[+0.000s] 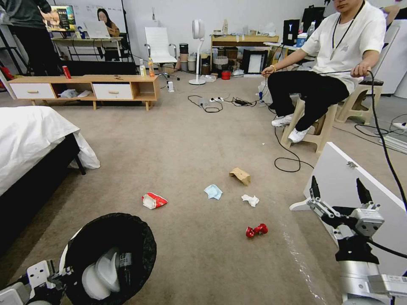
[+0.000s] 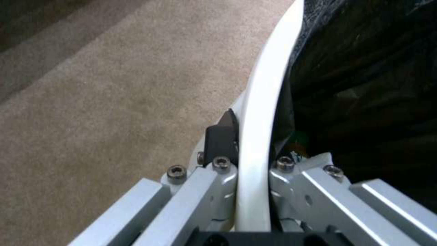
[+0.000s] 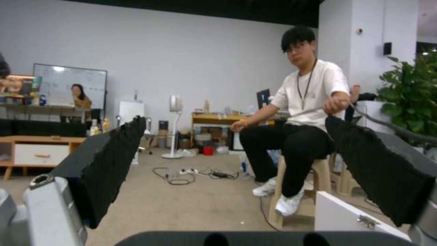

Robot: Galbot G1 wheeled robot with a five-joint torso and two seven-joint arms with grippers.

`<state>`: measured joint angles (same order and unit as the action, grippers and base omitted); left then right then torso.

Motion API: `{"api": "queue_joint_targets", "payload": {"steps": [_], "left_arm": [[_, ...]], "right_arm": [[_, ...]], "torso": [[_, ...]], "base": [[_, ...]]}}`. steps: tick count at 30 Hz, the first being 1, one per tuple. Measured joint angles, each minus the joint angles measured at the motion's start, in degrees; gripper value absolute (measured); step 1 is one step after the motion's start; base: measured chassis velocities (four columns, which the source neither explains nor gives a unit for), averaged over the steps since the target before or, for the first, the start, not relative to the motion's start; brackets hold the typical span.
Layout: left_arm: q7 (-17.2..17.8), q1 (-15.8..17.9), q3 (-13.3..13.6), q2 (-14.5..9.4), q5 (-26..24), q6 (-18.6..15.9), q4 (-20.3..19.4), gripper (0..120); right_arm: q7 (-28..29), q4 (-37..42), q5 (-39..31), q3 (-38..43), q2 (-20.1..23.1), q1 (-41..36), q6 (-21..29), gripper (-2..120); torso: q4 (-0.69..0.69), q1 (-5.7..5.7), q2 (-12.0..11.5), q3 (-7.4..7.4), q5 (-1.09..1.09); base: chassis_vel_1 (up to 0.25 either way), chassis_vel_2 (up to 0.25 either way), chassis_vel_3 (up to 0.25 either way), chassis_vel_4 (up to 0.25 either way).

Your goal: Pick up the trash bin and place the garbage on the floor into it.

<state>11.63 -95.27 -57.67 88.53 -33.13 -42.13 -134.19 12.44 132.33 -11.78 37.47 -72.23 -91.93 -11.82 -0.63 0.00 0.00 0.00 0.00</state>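
Note:
The trash bin [image 1: 108, 250], white with a crinkled black bag, is at the lower left of the head view. My left gripper [image 1: 59, 271] is shut on its white rim [image 2: 257, 112], one finger outside and one inside against the bag. On the floor [image 1: 190, 140] ahead lies the garbage: a red-white snack packet [image 1: 153, 200], a light blue mask [image 1: 213, 191], a white tissue [image 1: 250, 199], a brown paper bag [image 1: 240, 176] and a crushed red can [image 1: 256, 230]. My right gripper [image 1: 338, 188] hangs open at the right, above the carpet, holding nothing; its black pads [image 3: 109, 160] stand wide apart.
A bed [image 1: 29, 140] with a white sheet borders the left. A white panel [image 1: 360, 190] stands just behind my right gripper. A person sits on a stool [image 1: 311, 127] at the back right, with black cables [image 1: 288, 161] trailing on the carpet. A low wooden cabinet [image 1: 85, 87] lines the back.

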Motion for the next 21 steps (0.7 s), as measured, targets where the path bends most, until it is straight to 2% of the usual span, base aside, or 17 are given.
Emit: {"api": "queue_joint_targets", "payload": {"steps": [12,17,21], "left_arm": [[-0.13,-0.3,0.33,0.31,-0.14,0.0,-0.3,2],[-0.15,-0.27,0.43,0.31,-0.13,0.0,-0.3,2],[-0.03,-0.45,0.42,0.3,-0.19,0.0,-0.44,2]], "right_arm": [[-1.74,-1.63,0.45,-0.21,0.26,0.34,-1.85,100],[-1.74,-1.68,0.48,-0.25,0.34,0.26,-1.91,100],[-1.74,-1.67,0.65,-0.29,0.4,0.12,-1.95,100]], "torso": [[0.0,-0.01,0.0,0.0,0.0],[0.0,-0.01,0.0,0.0,0.0],[0.0,0.0,0.0,0.01,-0.02]], "base": [[-0.002,0.004,0.005,-0.004],[-0.097,0.099,0.098,-0.116],[-0.192,0.17,0.209,-0.195]]}}
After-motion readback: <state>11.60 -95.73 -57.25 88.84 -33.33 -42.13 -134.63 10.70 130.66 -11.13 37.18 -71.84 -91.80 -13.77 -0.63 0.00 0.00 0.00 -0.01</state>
